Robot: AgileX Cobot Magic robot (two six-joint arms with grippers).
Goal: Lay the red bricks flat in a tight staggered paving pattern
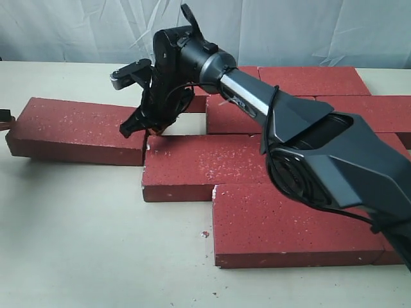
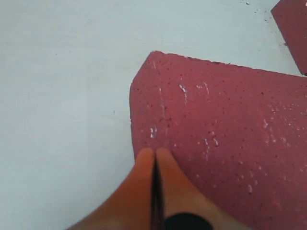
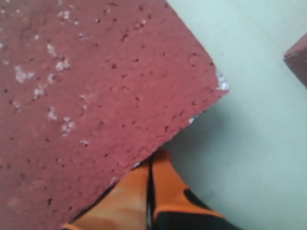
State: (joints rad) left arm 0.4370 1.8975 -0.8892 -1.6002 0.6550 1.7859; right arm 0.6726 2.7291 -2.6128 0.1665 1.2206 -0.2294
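Note:
Several red bricks lie flat on the table. One red brick [image 1: 77,128] lies apart at the left, another [image 1: 205,167] in the middle, a third [image 1: 289,224] in front, and more [image 1: 308,80] at the back. My right gripper [image 1: 153,131] reaches across, shut, with nothing in it. Its fingertips [image 3: 156,155] rest against an edge of a brick [image 3: 96,96] near a chipped corner. The left gripper [image 2: 155,152] is shut and empty, tips on the edge of a brick [image 2: 220,134]. In the exterior view only a dark tip [image 1: 5,119] shows by the left brick's end.
The pale table [image 1: 96,244] lies bare in front of the left brick. A narrow gap [image 1: 180,125] separates the left brick's far corner from the back bricks. The right arm's body [image 1: 334,160] hangs over the middle and front bricks. A small crumb [image 1: 204,234] lies by the front brick.

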